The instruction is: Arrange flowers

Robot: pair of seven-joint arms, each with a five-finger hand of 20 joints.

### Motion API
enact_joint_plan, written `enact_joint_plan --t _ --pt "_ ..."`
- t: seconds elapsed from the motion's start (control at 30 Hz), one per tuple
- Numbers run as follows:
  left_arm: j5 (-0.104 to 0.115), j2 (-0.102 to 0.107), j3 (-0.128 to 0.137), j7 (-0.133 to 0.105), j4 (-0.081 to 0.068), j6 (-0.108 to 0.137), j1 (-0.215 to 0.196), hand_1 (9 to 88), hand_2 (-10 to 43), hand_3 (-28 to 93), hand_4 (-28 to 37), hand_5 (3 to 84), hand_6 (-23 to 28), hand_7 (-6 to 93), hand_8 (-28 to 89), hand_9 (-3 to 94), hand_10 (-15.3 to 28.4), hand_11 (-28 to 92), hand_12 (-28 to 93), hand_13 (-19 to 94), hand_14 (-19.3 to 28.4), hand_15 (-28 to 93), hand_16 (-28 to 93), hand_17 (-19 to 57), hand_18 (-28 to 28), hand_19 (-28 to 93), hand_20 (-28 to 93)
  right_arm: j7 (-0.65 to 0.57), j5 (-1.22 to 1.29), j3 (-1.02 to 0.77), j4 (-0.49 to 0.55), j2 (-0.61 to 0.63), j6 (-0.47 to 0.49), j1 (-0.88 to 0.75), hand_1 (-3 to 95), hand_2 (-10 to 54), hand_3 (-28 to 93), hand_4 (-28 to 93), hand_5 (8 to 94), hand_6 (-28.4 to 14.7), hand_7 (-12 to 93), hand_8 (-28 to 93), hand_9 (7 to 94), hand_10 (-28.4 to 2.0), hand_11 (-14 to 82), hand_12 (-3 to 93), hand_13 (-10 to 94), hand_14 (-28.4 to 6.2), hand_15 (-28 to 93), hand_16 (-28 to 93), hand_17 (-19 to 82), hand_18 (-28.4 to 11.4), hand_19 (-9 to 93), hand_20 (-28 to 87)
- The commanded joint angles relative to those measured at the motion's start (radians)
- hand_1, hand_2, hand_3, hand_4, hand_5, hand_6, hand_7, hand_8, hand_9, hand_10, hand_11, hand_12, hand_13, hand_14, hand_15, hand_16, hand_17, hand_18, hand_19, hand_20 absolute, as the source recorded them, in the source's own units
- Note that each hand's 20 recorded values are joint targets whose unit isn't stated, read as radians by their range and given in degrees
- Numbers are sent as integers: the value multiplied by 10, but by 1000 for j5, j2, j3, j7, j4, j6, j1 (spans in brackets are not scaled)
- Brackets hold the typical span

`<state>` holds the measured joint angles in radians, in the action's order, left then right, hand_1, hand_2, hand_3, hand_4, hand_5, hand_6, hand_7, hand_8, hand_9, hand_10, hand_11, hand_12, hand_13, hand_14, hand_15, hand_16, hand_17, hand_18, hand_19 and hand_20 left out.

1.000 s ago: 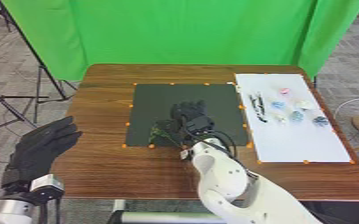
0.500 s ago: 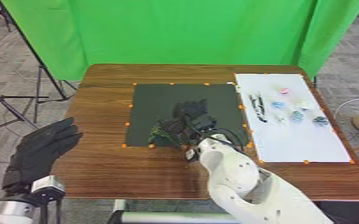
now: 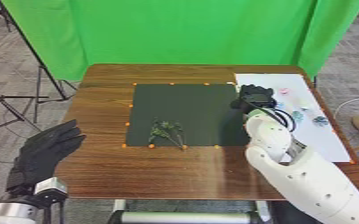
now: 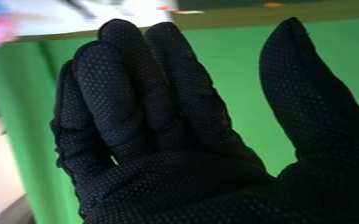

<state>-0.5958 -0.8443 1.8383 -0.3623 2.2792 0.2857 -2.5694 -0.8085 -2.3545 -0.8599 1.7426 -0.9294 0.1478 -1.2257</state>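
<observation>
Black mat (image 3: 202, 102): on the brown wooden worktop (image 3: 153, 175), left of the white sheet (image 3: 322, 142); green sprigs (image 3: 167, 131) lie on its near part, left of its middle, thin stems running towards the near edge.
White sheet: pink flower (image 3: 285, 91) on the far part; blue-grey flower (image 3: 320, 120) nearer and to the right, other small pale and bluish blooms between them.
Right hand (image 3: 255, 97): over the far left part of the white sheet, beside the mat's right edge; its fingers are straight and close together, the thumb stands wide of them, and the palm is empty.
Left hand (image 3: 44, 155): at the left edge of the worktop, well apart from the flowers, fingers extended, pinching nothing.
Arrangement so far: greenery is laid on the mat, with no bloom among it; this looks like an early stage.
Left to do: the blooms on the sheet probably still have to join the greenery, one after another.
Next pick: likely from the sheet; small heads lying close together could be nudged by a broad glove.
</observation>
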Motion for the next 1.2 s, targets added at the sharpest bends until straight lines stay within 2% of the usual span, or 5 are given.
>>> enact_joint_plan --t 0.03,0.47,0.73,0.87,1.2 --pt "-8 -4 -14 7 1 -5 16 272 52 825 -126 455 136 124 -81 370 218 331 85 259 278 555 -117 -97 214 573 118 -53 -23 -32 -48 25 43 -10 256 10 807 -233 660 -137 137 -100 594 -254 383 208 481 -236 775 161 182 -284 791 305" --pt "1 12 -25 -14 -4 0 18 271 52 826 -126 454 136 124 -81 370 218 332 85 259 276 554 -116 -97 214 573 118 -63 -27 -47 -72 43 49 -20 256 7 801 -234 666 -143 135 -97 594 -259 391 209 482 -239 778 165 189 -284 800 303" --pt "-2 17 -33 -12 -9 -8 32 271 52 826 -125 454 136 124 -81 370 219 332 85 258 277 556 -117 -97 214 573 117 -70 -26 -29 -103 29 70 -8 256 6 800 -233 670 -143 135 -97 595 -259 393 210 485 -241 780 167 192 -284 802 303" --pt "-9 12 -30 5 -12 -18 43 272 51 826 -125 455 136 123 -81 370 218 331 85 258 277 555 -117 -97 213 573 117 -68 -34 -27 -117 17 86 -14 256 6 799 -234 672 -143 134 -97 596 -259 394 210 485 -241 780 167 193 -284 802 303" --pt "-5 15 -39 -10 -16 -14 48 272 52 825 -126 453 135 125 -81 370 219 331 85 258 277 556 -117 -97 213 573 117 -82 -39 -19 -169 -17 78 -8 276 -2 789 -235 706 -123 152 -98 632 -240 405 213 527 -225 774 170 209 -284 808 307"
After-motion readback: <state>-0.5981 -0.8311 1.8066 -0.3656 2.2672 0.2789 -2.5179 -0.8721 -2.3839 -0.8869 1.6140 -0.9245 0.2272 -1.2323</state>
